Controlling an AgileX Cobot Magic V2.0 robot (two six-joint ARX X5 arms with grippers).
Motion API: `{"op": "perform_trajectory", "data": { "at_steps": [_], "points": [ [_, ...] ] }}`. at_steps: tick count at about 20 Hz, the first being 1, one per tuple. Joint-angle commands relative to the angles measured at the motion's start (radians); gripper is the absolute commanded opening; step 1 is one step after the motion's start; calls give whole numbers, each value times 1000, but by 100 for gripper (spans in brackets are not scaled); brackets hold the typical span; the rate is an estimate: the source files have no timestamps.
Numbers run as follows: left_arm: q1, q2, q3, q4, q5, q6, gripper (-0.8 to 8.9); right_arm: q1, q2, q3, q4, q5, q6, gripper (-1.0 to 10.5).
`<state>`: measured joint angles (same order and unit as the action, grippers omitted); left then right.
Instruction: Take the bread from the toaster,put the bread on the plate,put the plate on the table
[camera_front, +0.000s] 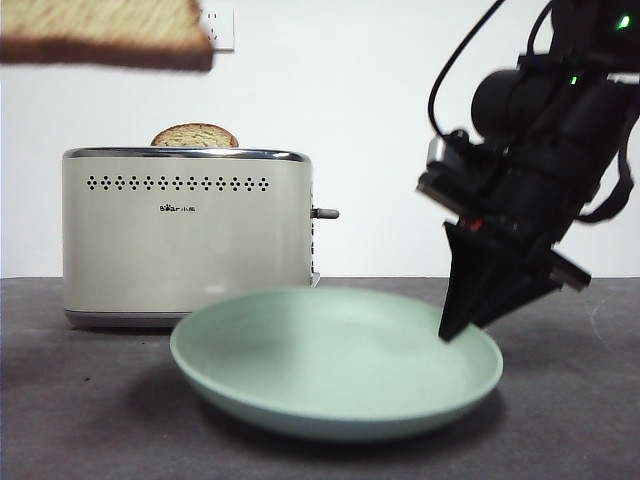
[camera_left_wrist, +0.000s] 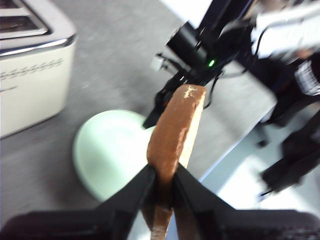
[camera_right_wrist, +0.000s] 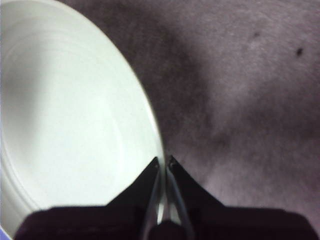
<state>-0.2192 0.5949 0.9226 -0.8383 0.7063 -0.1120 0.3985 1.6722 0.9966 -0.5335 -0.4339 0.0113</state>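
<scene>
Bread (camera_left_wrist: 175, 125) pinched edge-on in left gripper (camera_left_wrist: 164, 182), high above toaster (camera_front: 188, 235); brown crust, pale face. Right gripper (camera_right_wrist: 163, 165) clamped on plate (camera_front: 330, 400) rim, open table (camera_front: 560, 440) alongside.

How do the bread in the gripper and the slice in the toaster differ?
The bread is held in the air by the left gripper, while the other slice sits in the toaster. The bread is fully out, above the plate; of the other slice only a dome shows above the rim. The bread's face looks pale tan, the dome darker and speckled. Both have a brown crust.
</scene>
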Motion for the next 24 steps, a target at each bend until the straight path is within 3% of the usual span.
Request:
{"op": "perform_trajectory", "data": {
  "at_steps": [1, 7, 13, 18, 20, 21, 22, 23, 24],
  "points": [
    [-4, 50, -5, 54, 93, -89, -8, 26, -103, -2, 4, -9, 37, -17],
    [-24, 276, -5, 153, 142, -99, -8, 97, -309, -2, -22, -1, 87, -17],
    [-151, 506, -5, 357, 120, -181, -8, 143, -326, -2, -23, 2, 116, -17],
    [-238, 643, -5, 374, -12, -180, -8, 154, -326, -2, -26, 50, 117, -17],
    [-256, 668, -5, 373, -124, -181, 13, 154, -326, -2, -30, 48, 116, -17],
    [-267, 669, -5, 373, -185, -181, 92, 156, -326, -2, -34, 48, 116, -17],
    [-278, 669, -5, 373, -224, -181, 238, 159, -326, -2, -39, 48, 115, -17],
    [-286, 669, -5, 374, -237, -180, 395, 160, -326, -2, -42, 48, 114, -17],
    [-290, 669, -5, 375, -235, -180, 478, 160, -326, -2, -44, 48, 111, -17]
  ]
}}
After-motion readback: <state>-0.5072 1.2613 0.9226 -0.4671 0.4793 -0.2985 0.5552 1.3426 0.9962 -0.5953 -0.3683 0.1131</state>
